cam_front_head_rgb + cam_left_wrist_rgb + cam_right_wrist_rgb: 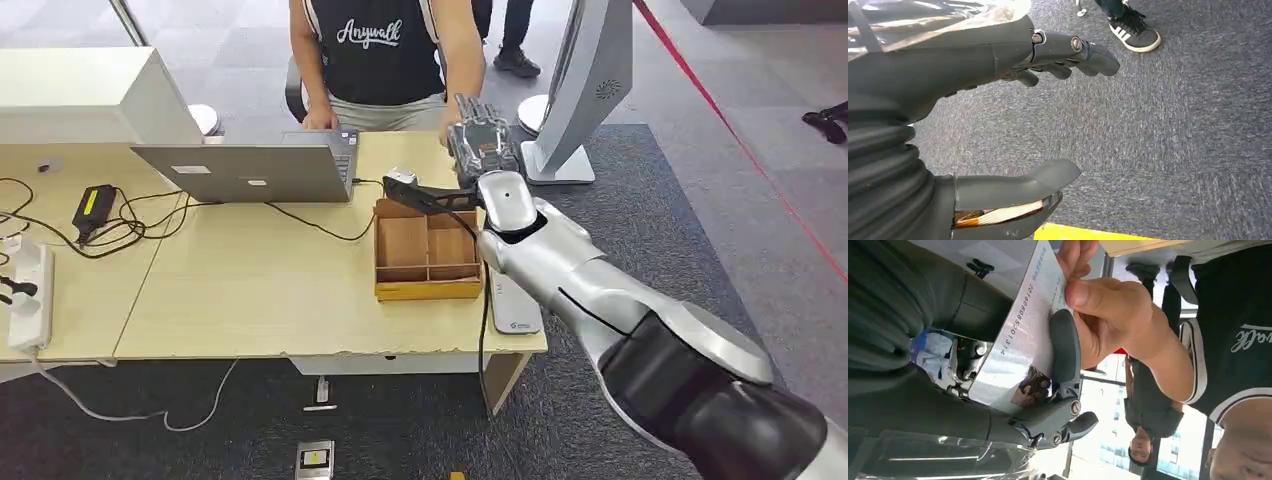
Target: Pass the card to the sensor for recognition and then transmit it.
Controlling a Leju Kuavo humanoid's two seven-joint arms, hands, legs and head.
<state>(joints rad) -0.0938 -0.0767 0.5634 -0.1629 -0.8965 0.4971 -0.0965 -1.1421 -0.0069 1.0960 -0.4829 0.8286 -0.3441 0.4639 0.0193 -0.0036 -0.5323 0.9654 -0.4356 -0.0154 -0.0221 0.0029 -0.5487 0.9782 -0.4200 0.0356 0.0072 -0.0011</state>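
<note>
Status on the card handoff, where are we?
Pickup looks done; the scan can't be judged. In hand: the right hand holds the card while a person's hand pinches its far end. Left: release it. The left hand hangs empty over carpet.

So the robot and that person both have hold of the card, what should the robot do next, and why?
Probably let its right hand loosen and release the card. The person's hand already pinches the card's far end between thumb and fingers, while the robot's fingers press across its face, so the handover looks ready. Pulling back before letting go might tug or bend the card.
</note>
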